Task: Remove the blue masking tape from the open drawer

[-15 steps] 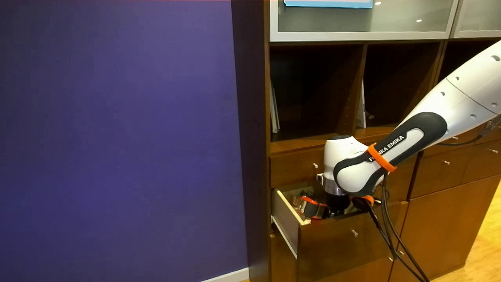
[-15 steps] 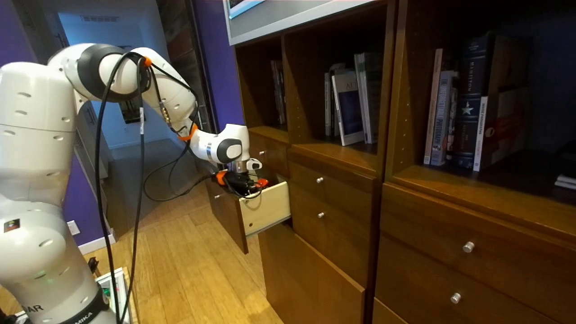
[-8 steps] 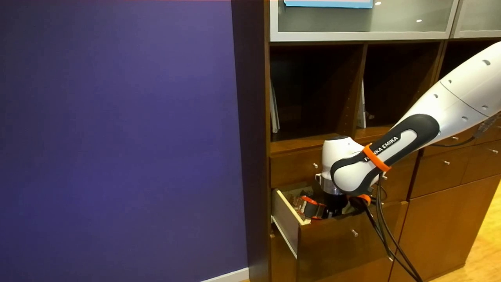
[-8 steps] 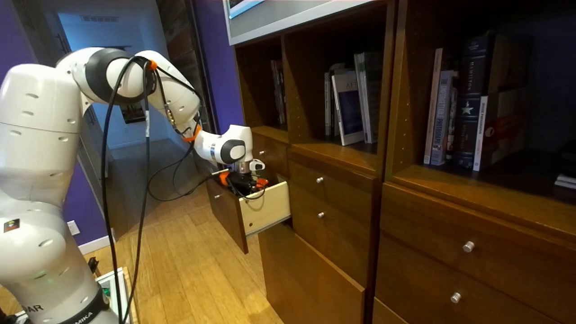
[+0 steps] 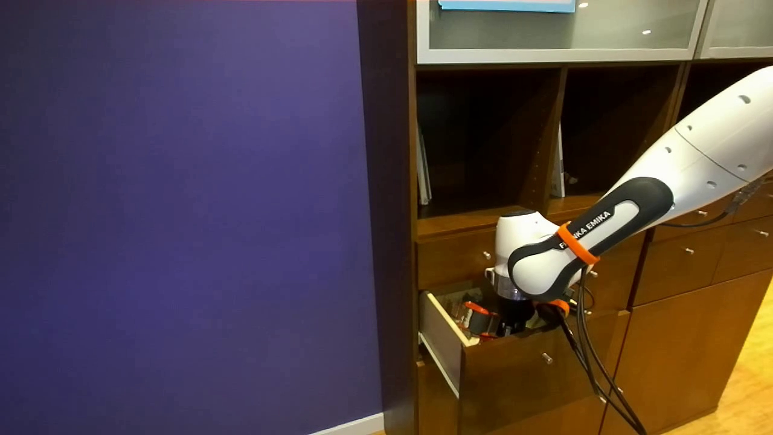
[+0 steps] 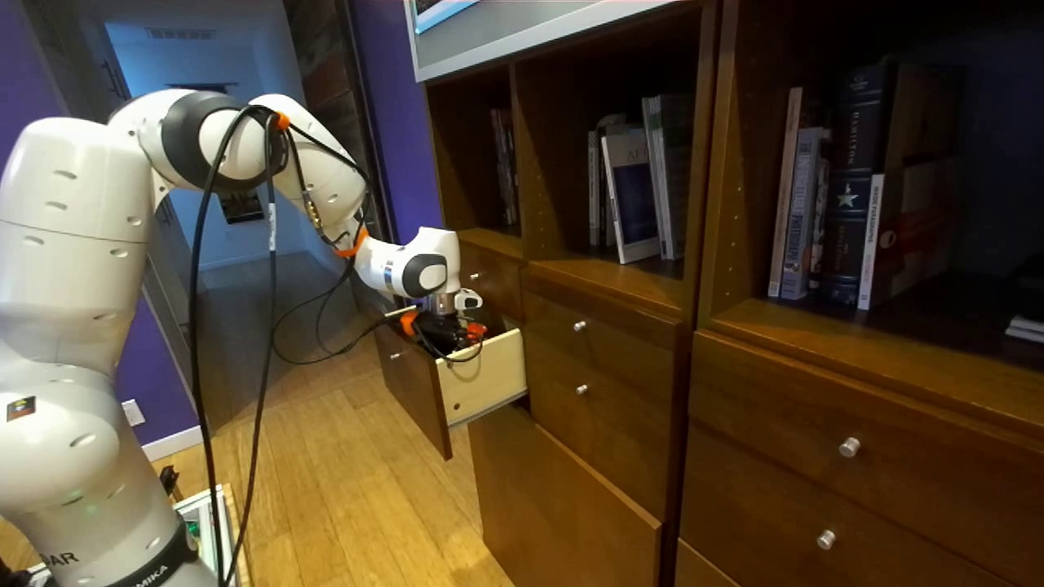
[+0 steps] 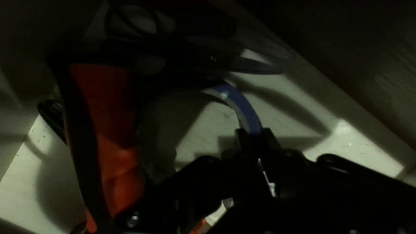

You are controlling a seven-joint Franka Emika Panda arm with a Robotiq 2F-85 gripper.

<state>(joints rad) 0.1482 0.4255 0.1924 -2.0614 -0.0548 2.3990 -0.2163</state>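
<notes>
The blue masking tape (image 7: pixel 242 102) shows in the wrist view as a curved band of a ring lying over the drawer's pale floor. My gripper (image 7: pixel 254 135) is shut on its rim, one finger inside the ring and one outside. Much of the ring is in deep shadow. The drawer (image 5: pixel 537 380) stands pulled out, its pale side wall (image 6: pixel 485 375) visible in an exterior view. From above, the gripper (image 5: pixel 512 329) reaches down into it behind the front panel. Neither exterior view shows the tape.
An orange-and-black item (image 7: pixel 110 136) lies left of the ring, close to the gripper. Dark scissors (image 7: pixel 256 66) lie just beyond the tape. The drawer's walls rise around the gripper, and the closed upper drawer (image 5: pixel 450 260) is behind the wrist. Cables (image 6: pixel 269 326) hang from the arm.
The forearm has shifted slightly, leftward in an exterior view, while the hand stays low in the drawer. The orange-and-black item beside the gripper has moved a little.
</notes>
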